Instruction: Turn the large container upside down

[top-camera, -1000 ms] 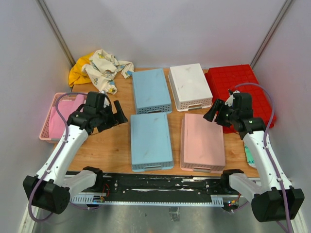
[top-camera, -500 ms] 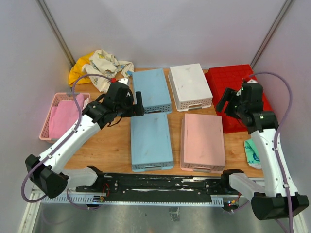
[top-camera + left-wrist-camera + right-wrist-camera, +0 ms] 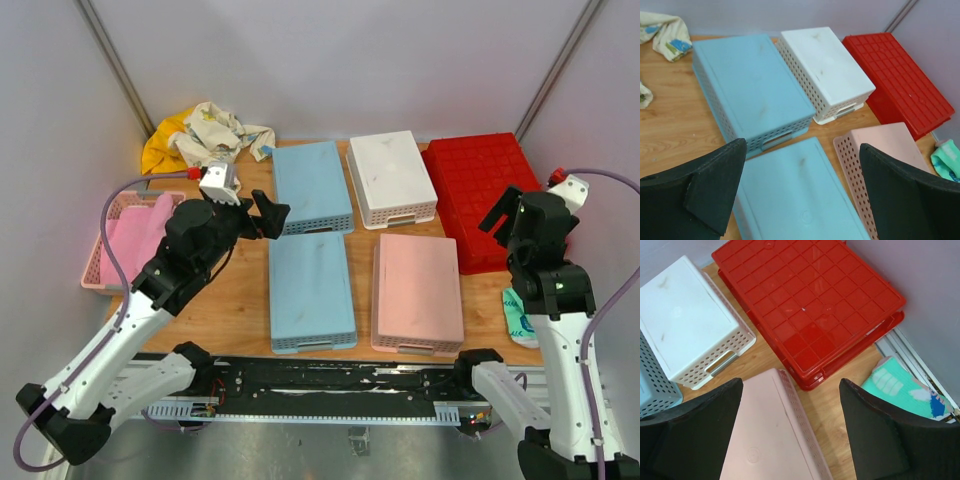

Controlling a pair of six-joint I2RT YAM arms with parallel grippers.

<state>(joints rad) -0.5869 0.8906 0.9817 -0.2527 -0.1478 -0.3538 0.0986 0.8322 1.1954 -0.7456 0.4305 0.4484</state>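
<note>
The large red container (image 3: pixel 486 190) lies upside down at the back right of the table, grid-ribbed underside up. It also shows in the right wrist view (image 3: pixel 810 300) and the left wrist view (image 3: pixel 900 80). My right gripper (image 3: pixel 497 213) hangs open and empty above the container's near right edge, clear of it. My left gripper (image 3: pixel 268 214) is open and empty, raised above the gap between the two blue baskets. In both wrist views the jaws stand wide apart with nothing between them.
Two blue baskets (image 3: pixel 311 186) (image 3: pixel 311 292), a white basket (image 3: pixel 391 178) and a pink basket (image 3: pixel 417 291) lie upside down mid-table. A pink basket (image 3: pixel 122 240) with pink cloth sits far left. Crumpled cloths (image 3: pixel 205 140) lie back left. A teal cloth (image 3: pixel 517 318) lies near right.
Both arms have risen and drawn back. The left gripper swung right and up over the blue baskets. The right gripper moved right, over the red container. The container has not moved.
</note>
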